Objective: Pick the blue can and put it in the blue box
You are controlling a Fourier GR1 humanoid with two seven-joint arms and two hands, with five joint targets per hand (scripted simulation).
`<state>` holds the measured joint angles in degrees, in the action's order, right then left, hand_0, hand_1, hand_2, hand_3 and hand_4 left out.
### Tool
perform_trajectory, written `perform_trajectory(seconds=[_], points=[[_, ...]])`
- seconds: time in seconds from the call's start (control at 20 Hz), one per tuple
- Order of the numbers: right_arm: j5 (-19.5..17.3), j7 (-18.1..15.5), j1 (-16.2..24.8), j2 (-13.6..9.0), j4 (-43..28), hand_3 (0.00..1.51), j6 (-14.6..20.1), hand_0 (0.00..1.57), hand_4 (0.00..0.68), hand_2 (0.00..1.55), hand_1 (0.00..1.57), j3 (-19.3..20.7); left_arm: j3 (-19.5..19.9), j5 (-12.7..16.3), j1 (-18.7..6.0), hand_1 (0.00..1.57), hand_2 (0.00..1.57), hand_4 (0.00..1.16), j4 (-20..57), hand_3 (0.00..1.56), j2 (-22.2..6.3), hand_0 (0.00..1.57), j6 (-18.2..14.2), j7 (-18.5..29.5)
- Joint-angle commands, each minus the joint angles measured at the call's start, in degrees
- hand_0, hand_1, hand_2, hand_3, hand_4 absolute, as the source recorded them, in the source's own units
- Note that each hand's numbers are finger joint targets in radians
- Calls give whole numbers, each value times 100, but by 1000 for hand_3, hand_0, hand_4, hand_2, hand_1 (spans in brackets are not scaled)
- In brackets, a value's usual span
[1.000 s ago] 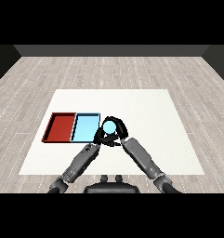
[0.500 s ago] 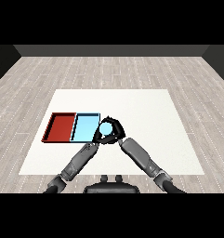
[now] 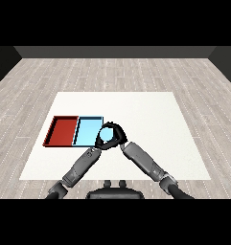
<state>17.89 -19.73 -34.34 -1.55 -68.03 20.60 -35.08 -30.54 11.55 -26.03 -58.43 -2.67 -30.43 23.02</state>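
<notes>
**Item 1. Blue can** [image 3: 107, 135]. Pale blue, its round top facing the head view. It is carried by the right hand, at the right edge of the light blue tray and touching or just over that edge; whether it is above the desk or resting on it cannot be told from this view. Judged purpose of the placement: the can is on its way to the tray, so the carry step looks nearly done and the release is not yet made.

**Item 2. Right hand** [image 3: 116, 132]. Black, fingers and thumb curled round the blue can, clamped on it. The grey forearm comes in from the lower right corner and slants up and leftward across the body line, which puts the hand near the tray's near right corner. The curl is what keeps the can in the hand during the crossing.

**Item 3. Left hand** [image 3: 101, 145]. Black, just below and left of the can, close against the right hand. Mostly hidden; its finger state cannot be told. Its forearm rises from the lower left.

**Item 4. Light blue tray** [image 3: 86, 131]. Shallow, nothing in it, lying lengthwise away from the robot. Destination named by the task.

**Item 5. Red tray** [image 3: 63, 130]. Touching the blue tray's left side, nothing in it. Not called for.

**Item 6. White desk** [image 3: 150, 115]. Carries both trays at its left half.
</notes>
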Motion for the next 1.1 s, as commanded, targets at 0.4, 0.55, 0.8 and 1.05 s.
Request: perform_trajectory(seconds=[0.4,0.55,0.8,1.05], points=[[-32,157,379,103,-429,1395,-69,1430,574,1457,1430,19,-334,1018,-10,1411,1404,599,122,1281,256,1411,136,221],[764,-91,187,148,-138,1326,-117,1267,415,1371,1267,-62,258,856,-155,1425,1347,683,504,1000,258,1425,717,436],[317,306,298,151,-317,0,-291,0,0,0,0,354,198,857,-137,1571,1516,1097,405,1448,261,1571,436,130],[35,421,748,65,-730,0,-555,0,0,0,0,537,238,380,257,1571,1520,1121,-259,1454,241,1571,374,-139]])
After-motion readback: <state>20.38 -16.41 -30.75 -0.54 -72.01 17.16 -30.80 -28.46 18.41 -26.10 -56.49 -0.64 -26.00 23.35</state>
